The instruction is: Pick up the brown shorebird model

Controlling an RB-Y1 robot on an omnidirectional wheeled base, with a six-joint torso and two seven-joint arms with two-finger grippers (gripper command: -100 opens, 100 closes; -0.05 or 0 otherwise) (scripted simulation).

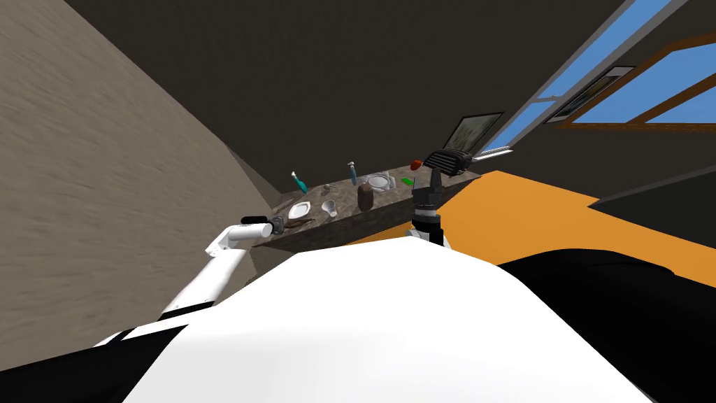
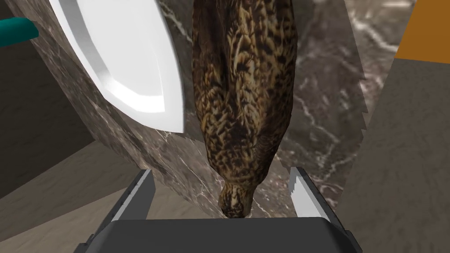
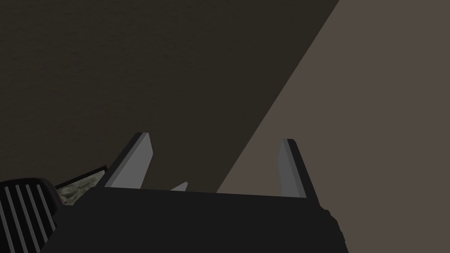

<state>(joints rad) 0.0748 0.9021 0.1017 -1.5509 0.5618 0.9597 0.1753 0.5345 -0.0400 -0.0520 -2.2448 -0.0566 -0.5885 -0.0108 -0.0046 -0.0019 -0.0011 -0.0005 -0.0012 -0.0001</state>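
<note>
The shorebird model runs past the left wrist view's edge (the white plate too).

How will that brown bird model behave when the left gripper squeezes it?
The brown bird model looks rigid, so probably no flopping. Its rounded, tapering body may roll or slip between the thin open fingers of the left gripper, which straddle its narrow end. Nudged sideways, it could bump the white plate beside it.

The brown shorebird model, mottled dark and tan like feathers, lies on the dark, white-veined marbled countertop, just beside a white plate, its narrow end at the counter's edge
</note>
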